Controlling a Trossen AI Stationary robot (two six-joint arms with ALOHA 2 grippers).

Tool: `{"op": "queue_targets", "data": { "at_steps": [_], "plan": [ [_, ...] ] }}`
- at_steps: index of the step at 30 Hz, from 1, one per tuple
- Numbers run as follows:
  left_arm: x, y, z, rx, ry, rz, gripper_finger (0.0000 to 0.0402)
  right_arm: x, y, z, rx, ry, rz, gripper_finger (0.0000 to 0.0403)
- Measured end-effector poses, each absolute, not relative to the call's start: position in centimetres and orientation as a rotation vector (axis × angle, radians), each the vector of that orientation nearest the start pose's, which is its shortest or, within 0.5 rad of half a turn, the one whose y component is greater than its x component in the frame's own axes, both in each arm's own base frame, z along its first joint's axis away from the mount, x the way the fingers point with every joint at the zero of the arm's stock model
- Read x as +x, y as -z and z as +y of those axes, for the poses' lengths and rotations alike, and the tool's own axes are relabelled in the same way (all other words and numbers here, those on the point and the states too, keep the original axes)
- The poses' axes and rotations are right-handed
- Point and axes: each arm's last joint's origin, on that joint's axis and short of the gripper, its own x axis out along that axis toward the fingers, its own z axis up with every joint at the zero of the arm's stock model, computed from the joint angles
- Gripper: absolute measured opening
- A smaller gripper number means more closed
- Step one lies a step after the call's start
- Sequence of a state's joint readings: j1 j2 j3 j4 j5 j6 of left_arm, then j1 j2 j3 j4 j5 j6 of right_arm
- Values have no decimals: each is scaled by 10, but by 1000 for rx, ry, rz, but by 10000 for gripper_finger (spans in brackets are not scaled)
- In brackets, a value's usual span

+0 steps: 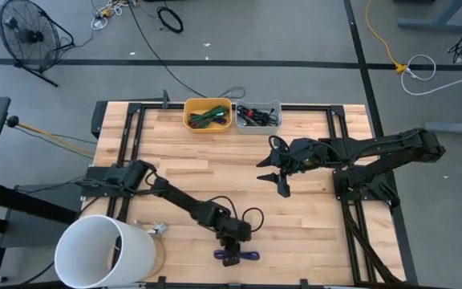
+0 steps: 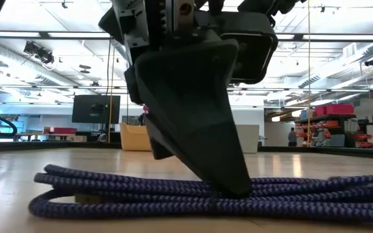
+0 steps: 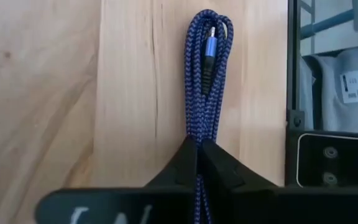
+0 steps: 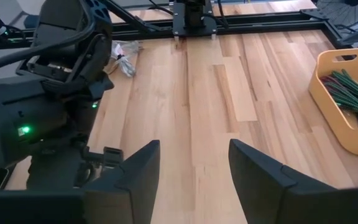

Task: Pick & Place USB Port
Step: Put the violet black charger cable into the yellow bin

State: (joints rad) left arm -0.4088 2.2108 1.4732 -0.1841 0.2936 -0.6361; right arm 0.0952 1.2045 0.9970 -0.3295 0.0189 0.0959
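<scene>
Worktop [image 1: 311,233] of pale wooden planks, framed by black rails, carries a coiled purple braided USB cable [image 1: 245,255] close to its near edge, between the white cylindrical bucket [image 1: 103,250] at the near left corner and bare planks to the right. The left pincer [image 1: 231,255] stands on that cable with its fingers [image 3: 185,163] drawn together, clamped on the braided strands; the low view shows the dark fingers [image 2: 206,136] pressed down into the coil on the wood. The right pincer [image 1: 281,183] hangs over the middle of the worktop, well apart from the cable, its fingers [image 4: 138,171] spread with nothing between them. At the far edge sit a yellow plastic bin [image 1: 208,113] of green cables and, just beside it, a grey plastic bin [image 1: 258,116]. Broad open wood lies between the two arms.
</scene>
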Motion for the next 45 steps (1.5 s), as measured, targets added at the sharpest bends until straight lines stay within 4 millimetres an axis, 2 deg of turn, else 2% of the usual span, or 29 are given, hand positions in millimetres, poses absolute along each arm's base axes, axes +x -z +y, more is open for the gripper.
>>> {"op": "queue_targets", "data": {
  "at_steps": [5,10,13,21,25,33,37,40,45],
  "plan": [
    [425,-136,-189,-422,307,1121,4,259,-309,24,62,-49,541,191],
    [433,-178,-193,-248,221,1121,3,259,-308,24,62,-48,550,191],
    [433,-197,-193,-173,165,1131,3,259,-307,24,61,-48,556,191],
    [409,-223,-193,48,-79,1251,2,258,-306,24,61,-47,572,191],
    [393,-251,-184,119,-189,1205,2,258,-306,24,62,-47,570,191],
    [359,-311,-143,238,-450,1111,2,258,-306,24,63,-46,568,191],
    [344,-332,-114,270,-563,1070,2,258,-307,24,63,-47,563,191],
    [330,-339,-88,288,-635,1049,2,258,-307,24,63,-47,564,191],
    [307,-328,-42,263,-727,1057,2,258,-307,24,64,-47,564,191]
  ]
}}
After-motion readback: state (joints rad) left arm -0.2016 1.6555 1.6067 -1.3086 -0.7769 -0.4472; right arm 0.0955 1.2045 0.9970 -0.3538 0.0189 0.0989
